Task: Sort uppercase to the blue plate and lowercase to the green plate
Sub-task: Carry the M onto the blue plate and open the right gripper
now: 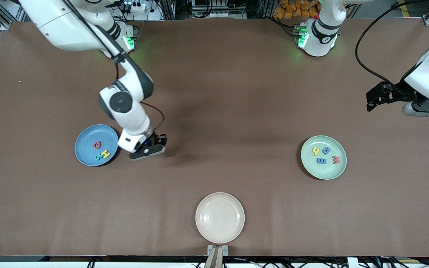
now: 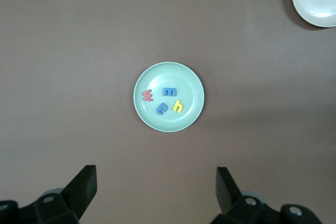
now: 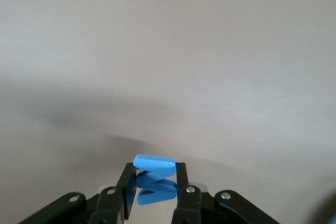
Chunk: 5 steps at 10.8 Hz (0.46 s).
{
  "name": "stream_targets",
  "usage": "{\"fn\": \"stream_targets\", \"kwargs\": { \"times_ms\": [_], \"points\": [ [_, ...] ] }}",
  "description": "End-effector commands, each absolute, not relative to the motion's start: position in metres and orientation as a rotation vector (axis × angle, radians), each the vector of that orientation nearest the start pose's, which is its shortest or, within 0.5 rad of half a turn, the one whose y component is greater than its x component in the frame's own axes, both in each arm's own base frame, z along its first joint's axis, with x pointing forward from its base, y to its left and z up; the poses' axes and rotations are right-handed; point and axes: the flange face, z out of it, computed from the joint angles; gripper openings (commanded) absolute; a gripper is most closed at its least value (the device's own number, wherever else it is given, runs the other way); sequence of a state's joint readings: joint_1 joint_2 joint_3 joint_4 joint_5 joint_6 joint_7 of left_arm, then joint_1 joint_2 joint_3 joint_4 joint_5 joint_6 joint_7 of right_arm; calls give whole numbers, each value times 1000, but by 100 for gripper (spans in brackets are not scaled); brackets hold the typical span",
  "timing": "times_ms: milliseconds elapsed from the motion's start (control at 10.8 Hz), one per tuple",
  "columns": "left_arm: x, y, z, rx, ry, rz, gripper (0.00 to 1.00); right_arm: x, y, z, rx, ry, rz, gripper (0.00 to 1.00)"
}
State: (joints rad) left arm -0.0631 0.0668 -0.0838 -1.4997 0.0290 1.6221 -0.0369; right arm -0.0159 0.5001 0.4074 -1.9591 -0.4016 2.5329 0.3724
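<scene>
Blue foam letter (image 3: 154, 179) pinched between the fingers of the right end effector (image 1: 148, 149), which hangs low over bare bench (image 1: 214, 93) just beside the blue plate (image 1: 84, 156), on that plate's side toward the middle of the bench. Letter looks like the blue M, though only its edge shows in the right wrist view.

Blue plate already carries three: red Q (image 1: 97, 144), yellow H (image 1: 105, 153), teal-green R (image 1: 98, 158).

Green plate (image 1: 324, 173), toward the left arm's end of the bench, carries four: yellow h (image 1: 315, 151), a blue letter (image 1: 326, 150), a second blue letter (image 1: 321, 160), red w (image 1: 336, 160). One blue one is m; whether the other is a or e I can't tell for sure.

Cream plate (image 1: 220, 238) nearest the front camera, nothing in it.

Left end effector (image 1: 371, 101) waits, jaws spread wide and holding nothing, up over the bench's edge at the left arm's end.

Progress: lowercase looks done, uppercase three of four. Left, by my read: carry the held letter over the blue plate and drop it.
</scene>
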Motion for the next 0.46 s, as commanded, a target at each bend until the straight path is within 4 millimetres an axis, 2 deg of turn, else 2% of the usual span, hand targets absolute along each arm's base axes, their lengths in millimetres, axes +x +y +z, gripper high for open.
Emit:
{"fn": "stream_targets", "kwargs": {
  "times_ms": [0,186,372],
  "points": [
    [570,-86,631,-3137,171,-80,100,603,163,251,-3160,-400,-188,0],
    [570,-86,631,-3137,171,-80,100,604,116,242,-3207,-306,-63,0],
    [570,-88,631,-3137,175,-80,100,599,85,234,-3240,-236,62,0]
  ]
}}
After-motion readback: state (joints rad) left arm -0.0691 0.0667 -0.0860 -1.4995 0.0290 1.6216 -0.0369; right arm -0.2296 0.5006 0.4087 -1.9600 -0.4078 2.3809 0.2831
